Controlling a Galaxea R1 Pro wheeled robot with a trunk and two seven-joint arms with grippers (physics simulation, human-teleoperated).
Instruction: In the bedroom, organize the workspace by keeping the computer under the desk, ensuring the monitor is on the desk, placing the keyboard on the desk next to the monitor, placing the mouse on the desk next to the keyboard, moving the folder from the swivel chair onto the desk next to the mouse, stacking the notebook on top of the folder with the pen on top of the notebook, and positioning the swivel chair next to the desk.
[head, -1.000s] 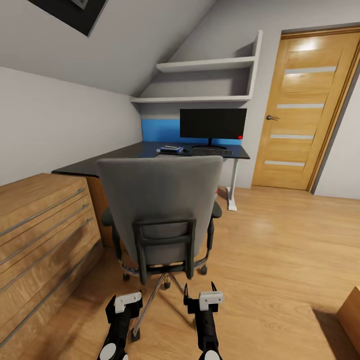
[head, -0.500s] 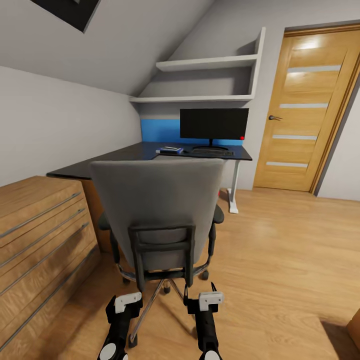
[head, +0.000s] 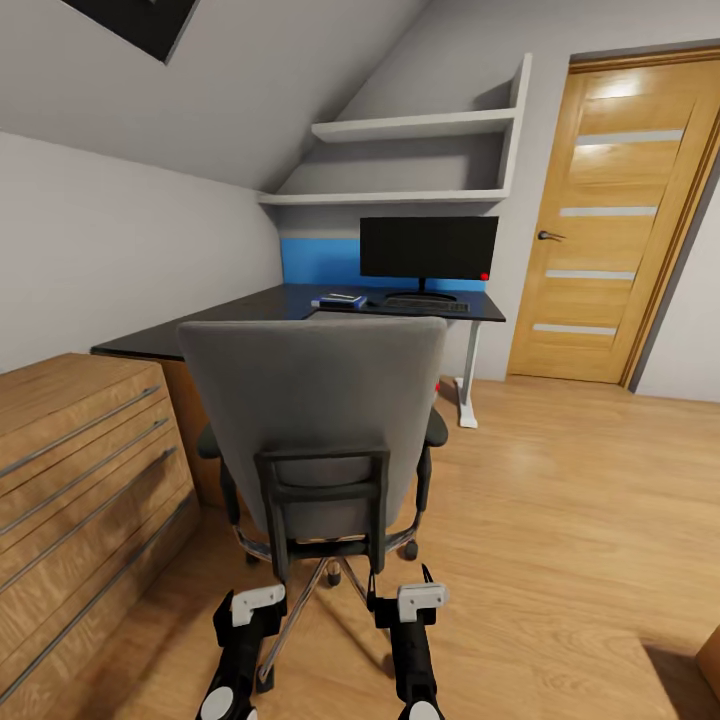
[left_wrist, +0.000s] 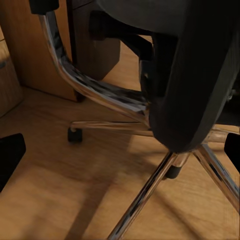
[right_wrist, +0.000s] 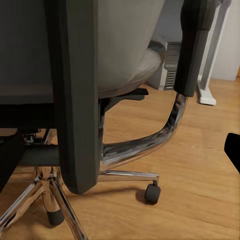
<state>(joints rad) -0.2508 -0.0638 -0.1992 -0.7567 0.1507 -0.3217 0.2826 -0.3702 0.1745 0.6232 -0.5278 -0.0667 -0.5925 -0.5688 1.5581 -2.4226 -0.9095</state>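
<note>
1. Swivel chair (head: 315, 430): stands between the robot and the desk (head: 300, 305), tall grey back turned to the camera, chrome star base on the wood floor. Risk, as judged: it rolls on castors, so an off-centre push on the back could spin it or send it sideways into the oak drawers (head: 80, 470) rather than straight up to the desk.
2. Chair base (left_wrist: 150, 185): spokes and castors lie close in front of both arms. Risk: a low gripper or the robot's own base could catch a spoke and jolt the chair.
3. Desk contents: monitor (head: 428, 248) upright at the far end; keyboard (head: 425, 304) just before its foot; a small flat stack with blue in it (head: 338, 299) beside the keyboard, too small to tell apart. Risk: a hard shove of the chair into the desk could shift them.
4. Computer (right_wrist: 170, 65): silver tower on the floor under the desk, beyond the chair seat.
5. Left gripper (head: 247, 607): low behind the chair base, fingers spread wide, holding nothing, touching nothing.
6. Right gripper (head: 405, 600): level with the left, just behind the chair's black back frame (right_wrist: 75, 100), fingers spread wide, empty, not in contact.
</note>
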